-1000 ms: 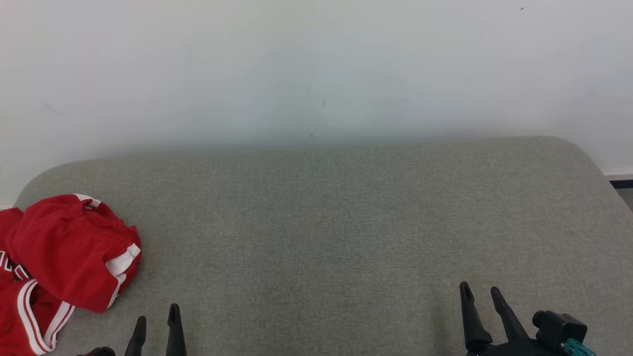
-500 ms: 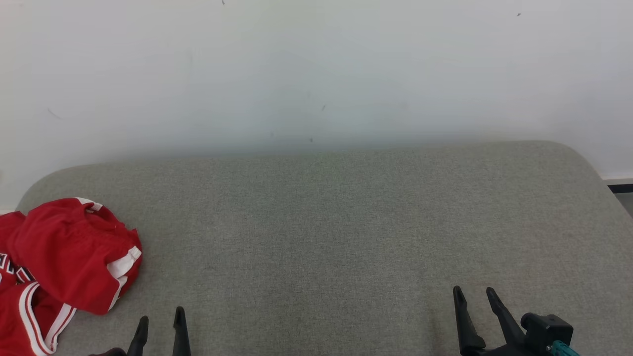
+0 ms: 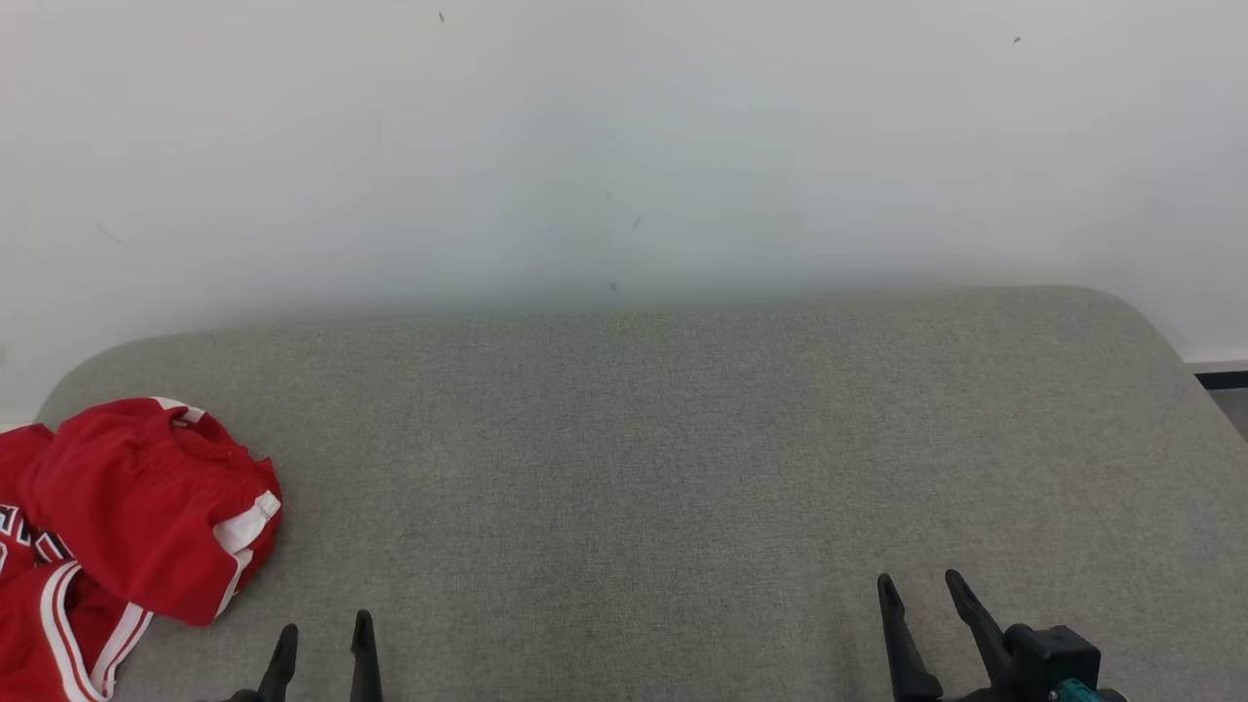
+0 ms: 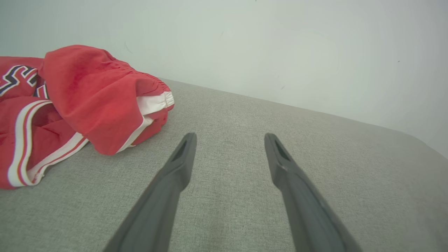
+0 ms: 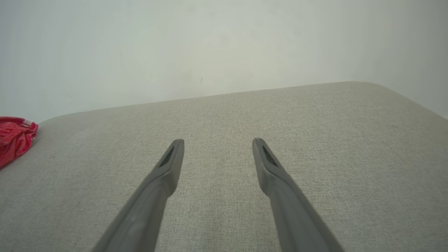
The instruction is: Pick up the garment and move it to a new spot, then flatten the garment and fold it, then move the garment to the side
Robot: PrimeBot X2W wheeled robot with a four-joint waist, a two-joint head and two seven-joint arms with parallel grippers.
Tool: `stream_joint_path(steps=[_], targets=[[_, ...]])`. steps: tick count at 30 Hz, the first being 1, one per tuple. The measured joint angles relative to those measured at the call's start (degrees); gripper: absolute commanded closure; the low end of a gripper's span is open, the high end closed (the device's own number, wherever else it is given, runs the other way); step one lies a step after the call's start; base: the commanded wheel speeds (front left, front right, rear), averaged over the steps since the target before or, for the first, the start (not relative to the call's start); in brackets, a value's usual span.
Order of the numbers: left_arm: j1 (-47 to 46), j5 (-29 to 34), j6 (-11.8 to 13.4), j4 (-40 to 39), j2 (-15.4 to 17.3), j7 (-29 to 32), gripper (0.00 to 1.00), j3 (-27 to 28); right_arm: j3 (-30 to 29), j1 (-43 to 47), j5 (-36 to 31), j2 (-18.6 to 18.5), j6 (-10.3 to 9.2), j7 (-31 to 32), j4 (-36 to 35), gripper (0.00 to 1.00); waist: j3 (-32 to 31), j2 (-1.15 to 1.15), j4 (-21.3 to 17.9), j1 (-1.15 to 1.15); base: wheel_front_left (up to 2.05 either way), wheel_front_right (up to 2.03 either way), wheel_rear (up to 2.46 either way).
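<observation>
Left pincer (image 3: 325, 624), right pincer (image 3: 918, 577), tapered dark slotted fingers (image 4: 175, 175); black block (image 3: 1048, 648), teal fitting (image 3: 1072, 690)

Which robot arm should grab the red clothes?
The left one, most likely. The left gripper is open and close beside the crumpled red garment at the left end of the grey cushion. The right gripper, open too, is far across on the other side.
</observation>
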Motion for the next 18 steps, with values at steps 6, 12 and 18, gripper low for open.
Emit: stream_joint_path(steps=[6,12,18], targets=[[0.02,2.07,0.11,0.73,0.01,-0.57,0.00,-0.16,0.20,-0.01,-2.57,-0.01,0.00,-0.59,0.32,0.00,-0.33,0.00,-0.05,0.00,0.00,0.00,0.00],[0.15,3.45,0.37,1.59,0.03,-1.14,0.00,-0.36,0.54,0.01,-5.08,-0.01,0.00,-1.36,0.71,0.00,-0.78,0.00,-0.18,0.00,0.00,0.00,0.00],[0.80,6.10,0.53,1.70,0.05,-1.93,0.00,-0.56,1.04,0.05,-7.72,-0.02,0.00,-2.05,1.07,0.00,-1.42,0.00,-0.40,0.00,0.00,0.00,0.00]])
